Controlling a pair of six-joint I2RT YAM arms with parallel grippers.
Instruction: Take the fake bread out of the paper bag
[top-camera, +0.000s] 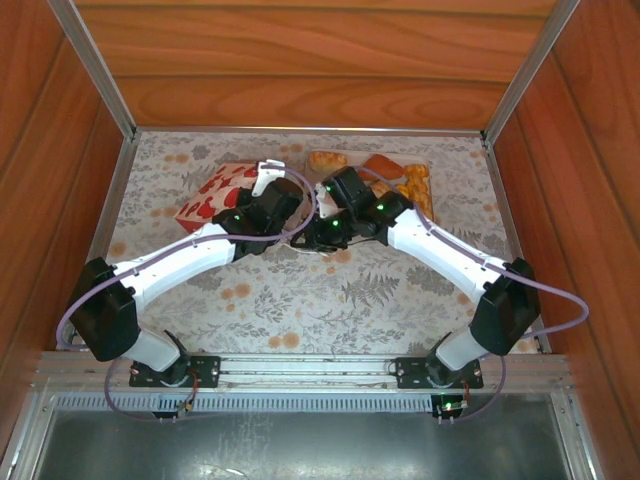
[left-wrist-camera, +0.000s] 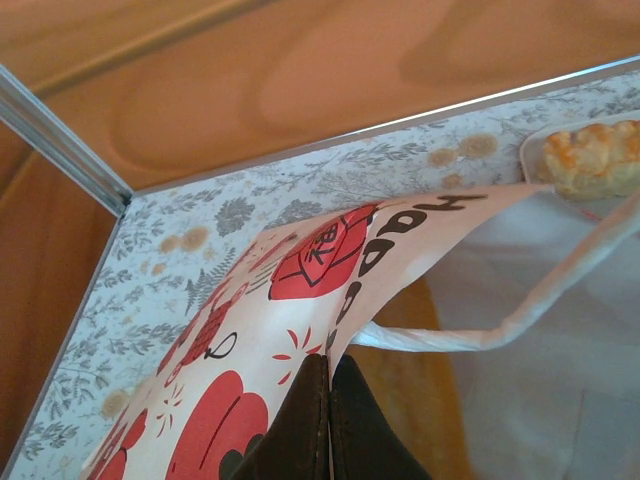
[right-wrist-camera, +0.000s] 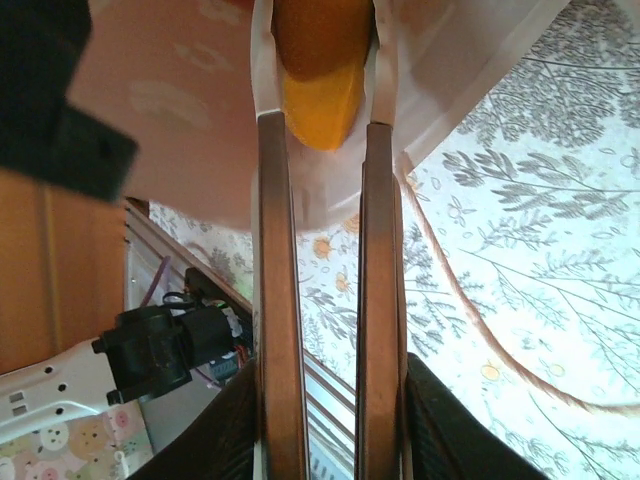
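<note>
1. A floral-patterned worktop (top-camera: 330, 300) sits inside a wooden enclosure, with two white robot arms reaching in from the near edge.
2. The paper bag (top-camera: 215, 195), white with red markings, lies on its side at the far left of the worktop, its mouth facing right toward the middle.
3. The left claw (left-wrist-camera: 329, 375) is clenched on the edge of the bag's mouth, with its dark fingers pressed together over the paper. A white cord handle (left-wrist-camera: 480, 335) loops just beside them.
4. The right claw (right-wrist-camera: 322, 420) is clenched around a pair of metal tongs (right-wrist-camera: 275, 300), whose two long arms run forward from it side by side.
5. The tips of the tongs pinch one orange-yellow piece of fake bread (right-wrist-camera: 320, 100) at the mouth of the bag. White paper surrounds the piece on both sides.
6. A pale tray (left-wrist-camera: 528, 150) rests at the far middle of the worktop, just right of the bag. Several golden-brown pastries (top-camera: 385, 168) lie on it.
</note>
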